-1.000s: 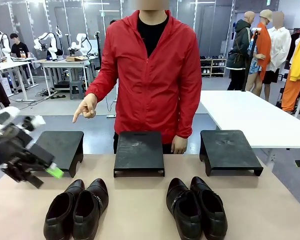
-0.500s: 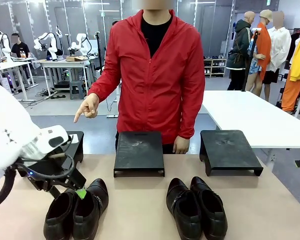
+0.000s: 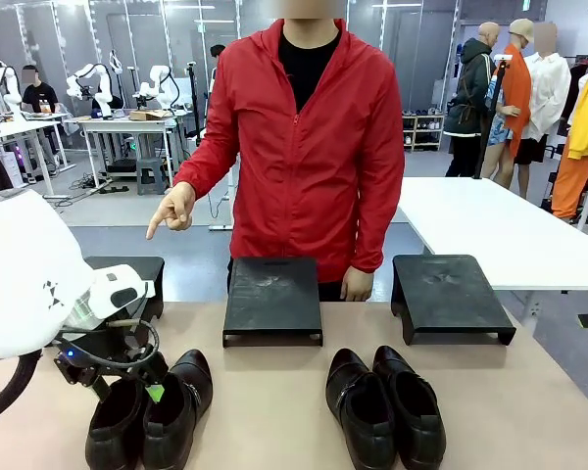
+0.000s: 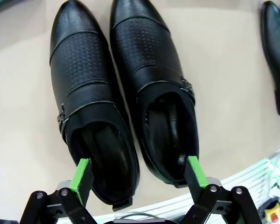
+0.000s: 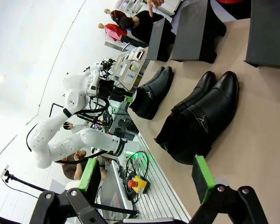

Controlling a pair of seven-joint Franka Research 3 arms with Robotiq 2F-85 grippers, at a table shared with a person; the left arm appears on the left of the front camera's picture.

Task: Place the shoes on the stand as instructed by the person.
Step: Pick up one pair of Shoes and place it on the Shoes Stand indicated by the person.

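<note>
We were at the grasping step for the left pair of shoes (image 3: 176, 401), which sat side by side at the near left of the bench (image 3: 274, 392), toes toward the person (image 3: 304, 147). The person's hand (image 3: 171, 208) pointed a finger down toward the left stand (image 3: 127, 264), and we took that as the target. Our left jaws stood wide open, low over the heel ends. One green pad (image 4: 81, 175) hung above one shoe's opening and the other by the outer rim of its mate; we could not tell whether either touched leather. The right jaws hung open too, well apart from the right pair (image 3: 384, 411). Next, we judged, the left jaws needed to descend, pinch the two shoes together, lift them level, and set the pair on that stand without letting either shoe slip.
</note>
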